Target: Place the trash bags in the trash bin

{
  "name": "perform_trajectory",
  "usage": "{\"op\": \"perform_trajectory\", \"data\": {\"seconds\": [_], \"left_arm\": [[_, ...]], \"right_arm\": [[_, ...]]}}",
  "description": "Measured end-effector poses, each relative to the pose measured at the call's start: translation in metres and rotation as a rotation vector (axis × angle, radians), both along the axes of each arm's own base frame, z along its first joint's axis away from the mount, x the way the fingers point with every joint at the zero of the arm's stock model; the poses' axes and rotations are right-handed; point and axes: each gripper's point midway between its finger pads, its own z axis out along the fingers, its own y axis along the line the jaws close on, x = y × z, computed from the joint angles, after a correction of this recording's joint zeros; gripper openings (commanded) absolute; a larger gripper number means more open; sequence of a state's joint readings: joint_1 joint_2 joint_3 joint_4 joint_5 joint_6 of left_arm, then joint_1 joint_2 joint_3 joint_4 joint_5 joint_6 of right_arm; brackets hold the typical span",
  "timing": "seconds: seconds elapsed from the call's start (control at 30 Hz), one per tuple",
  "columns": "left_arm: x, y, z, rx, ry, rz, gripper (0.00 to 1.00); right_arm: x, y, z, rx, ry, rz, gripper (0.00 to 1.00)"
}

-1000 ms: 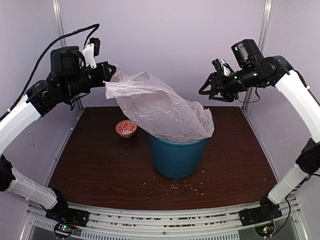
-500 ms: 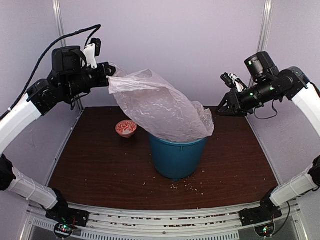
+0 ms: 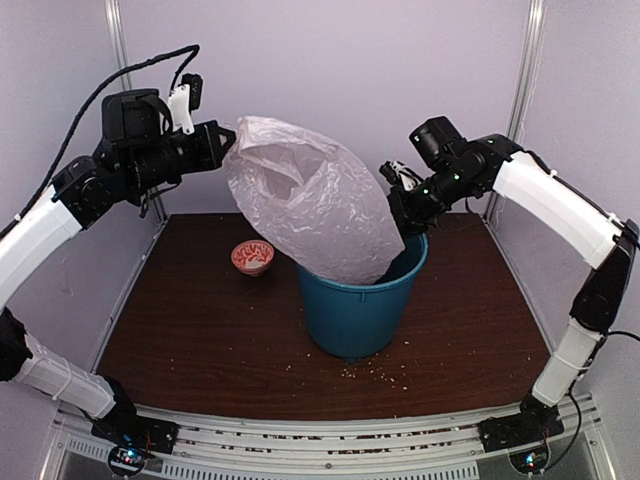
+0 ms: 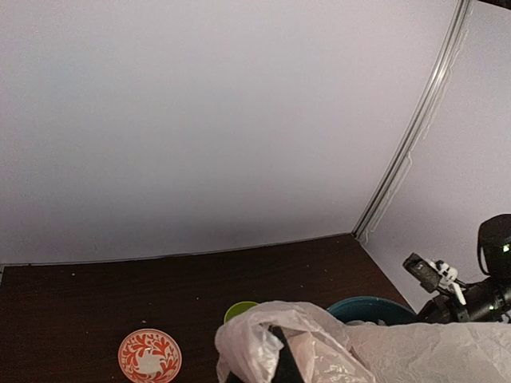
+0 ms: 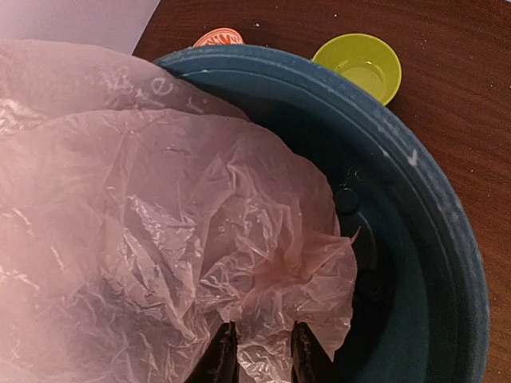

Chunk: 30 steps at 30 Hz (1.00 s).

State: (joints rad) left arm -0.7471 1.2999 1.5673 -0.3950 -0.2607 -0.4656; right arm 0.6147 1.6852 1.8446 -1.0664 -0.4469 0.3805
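The pale-pink trash bag (image 3: 320, 210) hangs stretched from my left gripper (image 3: 222, 142) down into the teal trash bin (image 3: 355, 315); its lower end lies inside the bin. My left gripper is shut on the bag's top edge, high and to the left of the bin. In the left wrist view the bag (image 4: 359, 351) wraps over my gripper (image 4: 279, 369). My right gripper (image 3: 400, 208) is at the bin's far right rim, against the bag. In the right wrist view its fingers (image 5: 259, 361) stand apart over crumpled bag plastic (image 5: 160, 199) inside the bin (image 5: 431, 207).
A red-and-white patterned bowl (image 3: 252, 256) sits on the table left of the bin. A lime-green bowl (image 5: 359, 64) stands behind the bin and also shows in the left wrist view (image 4: 239, 309). Crumbs (image 3: 375, 375) lie in front of the bin.
My right arm has swung in from the right and down to the bin's rim, onto the bag. The bag's right side no longer drapes outside the rim. My left gripper has barely moved.
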Motion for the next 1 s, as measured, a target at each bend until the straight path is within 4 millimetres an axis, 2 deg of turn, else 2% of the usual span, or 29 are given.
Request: {"op": "perform_trajectory", "data": {"seconds": [0.13,0.27,0.43,0.73,0.87,1.0], "left_arm": [[-0.002,-0.005,-0.002,-0.023,0.017,-0.029,0.0],[-0.004,-0.012,-0.019,-0.038,0.053,-0.06,0.0],[-0.005,-0.019,-0.039,-0.036,0.103,-0.091,0.0],[-0.001,-0.03,-0.038,-0.049,0.097,-0.118,0.0],[0.008,-0.044,-0.042,-0.045,0.109,-0.142,0.0],[0.017,-0.054,-0.045,-0.044,0.113,-0.151,0.0]], "right_arm": [[0.009,0.01,-0.021,-0.049,0.029,0.004,0.25],[0.006,0.008,-0.022,-0.07,0.045,-0.011,0.31],[0.009,-0.002,0.012,-0.057,-0.025,-0.059,0.43],[-0.005,-0.053,0.061,-0.05,-0.108,-0.167,0.5],[-0.012,-0.068,0.081,-0.024,-0.155,-0.191,0.51],[-0.035,-0.073,0.104,0.039,-0.213,-0.144,0.45]]}}
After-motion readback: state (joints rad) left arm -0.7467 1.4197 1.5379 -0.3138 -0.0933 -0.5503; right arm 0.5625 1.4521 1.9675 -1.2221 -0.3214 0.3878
